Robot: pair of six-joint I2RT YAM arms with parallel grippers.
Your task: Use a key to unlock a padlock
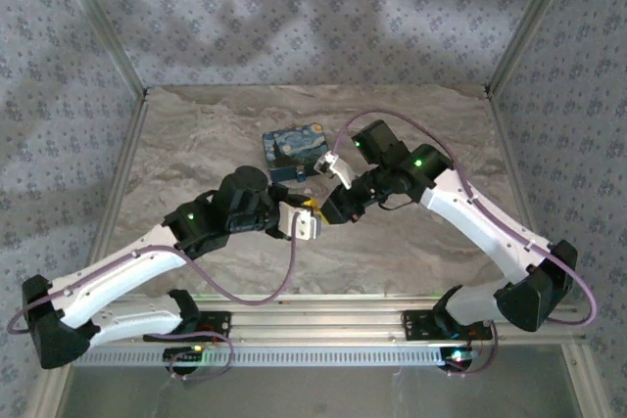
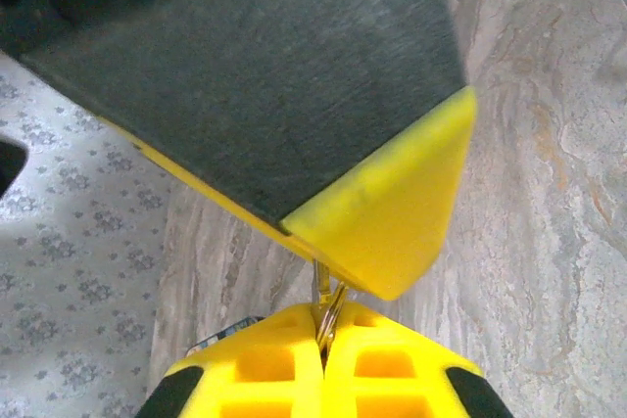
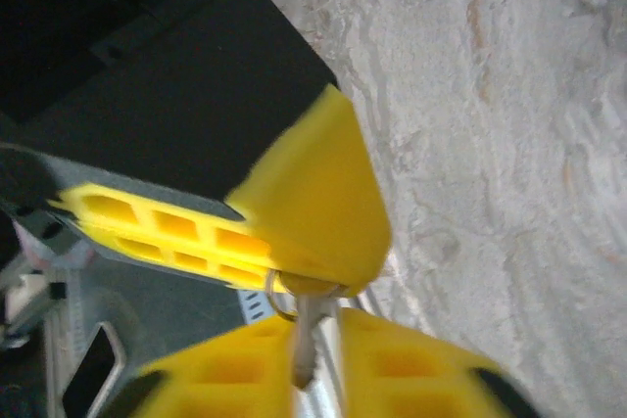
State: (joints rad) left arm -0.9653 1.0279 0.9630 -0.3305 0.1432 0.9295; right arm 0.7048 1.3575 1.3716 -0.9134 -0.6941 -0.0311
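Seemingly mid-regrasp of the key (image 3: 304, 335): blade between the fingers of the opening right gripper (image 3: 315, 364), ring (image 2: 323, 296) clamped by the clenched left gripper (image 2: 323, 340), tip to tip mid-table, blue box (image 1: 294, 152) toward 12 o'clock. Next, probably: open the right gripper fully, free the blade. Padlock's whereabouts impossible to tell.

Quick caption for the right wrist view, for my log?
Right gripper opening around a silver key, its ring beside the other arm's yellow fingertip, above the marble table.

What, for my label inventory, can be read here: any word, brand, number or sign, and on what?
None legible.
Blue box with yellow swirl painting: picture only, no lettering discernible.
Silver metal key in the right gripper: too blurred for any stamp.
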